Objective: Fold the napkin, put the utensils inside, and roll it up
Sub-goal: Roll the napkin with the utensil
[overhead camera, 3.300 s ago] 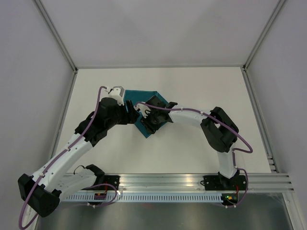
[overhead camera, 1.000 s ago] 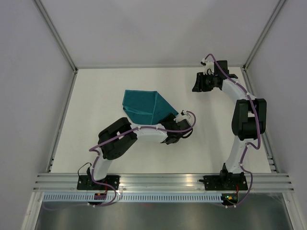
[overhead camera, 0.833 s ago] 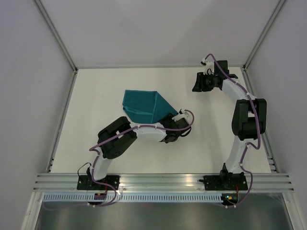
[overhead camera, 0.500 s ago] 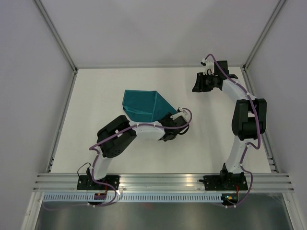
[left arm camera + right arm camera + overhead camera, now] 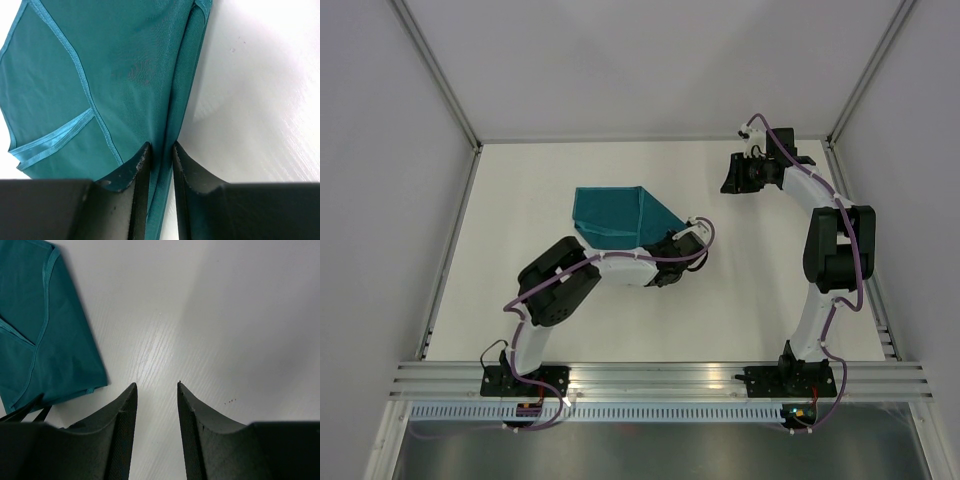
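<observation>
The teal napkin (image 5: 615, 215) lies folded on the white table (image 5: 530, 300), left of centre. My left gripper (image 5: 682, 240) is at the napkin's right corner. In the left wrist view its jaws (image 5: 160, 147) are pinched on the napkin's (image 5: 115, 75) folded right edge, with cloth running between the fingers (image 5: 141, 165). My right gripper (image 5: 730, 176) hangs open over bare table at the back right, with nothing between its fingers (image 5: 125, 410). The right wrist view shows the napkin (image 5: 25, 340) off to the left. No utensils are in view.
Pale walls with metal posts (image 5: 440, 75) close in the table on three sides. A metal rail (image 5: 660, 380) carrying both arm bases runs along the near edge. The right arm's elbow (image 5: 835, 250) stands near the right side.
The left jaws have closed from wide open onto the napkin's right edge, and the napkin has shifted slightly left. The right arm has moved to the back right.
</observation>
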Controlling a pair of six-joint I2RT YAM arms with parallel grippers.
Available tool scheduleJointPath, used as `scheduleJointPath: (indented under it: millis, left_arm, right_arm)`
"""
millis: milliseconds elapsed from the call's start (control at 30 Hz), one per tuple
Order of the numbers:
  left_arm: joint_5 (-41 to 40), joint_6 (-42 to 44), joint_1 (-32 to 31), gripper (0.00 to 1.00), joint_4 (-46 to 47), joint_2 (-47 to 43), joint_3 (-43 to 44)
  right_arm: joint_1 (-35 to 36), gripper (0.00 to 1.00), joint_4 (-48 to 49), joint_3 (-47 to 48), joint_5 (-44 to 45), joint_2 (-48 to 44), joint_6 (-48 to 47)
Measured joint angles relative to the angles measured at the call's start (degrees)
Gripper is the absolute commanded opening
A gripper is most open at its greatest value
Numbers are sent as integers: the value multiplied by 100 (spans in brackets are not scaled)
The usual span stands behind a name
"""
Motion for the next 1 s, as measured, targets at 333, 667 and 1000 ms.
scheduleJointPath:
  millis: [333,667,1000]
  left_arm:
    - [404,105,214,12,254,-127,-140]
    - [1220,162,326,2,505,-236,-262]
    - [1521,151,409,6,525,-280,-269]
  right_arm:
    - [0,43,0,-81,-2,-20,-109]
    - [0,43,63,-326,0,-402,-356]
    - [7,43,221,-831,4,-883,-750]
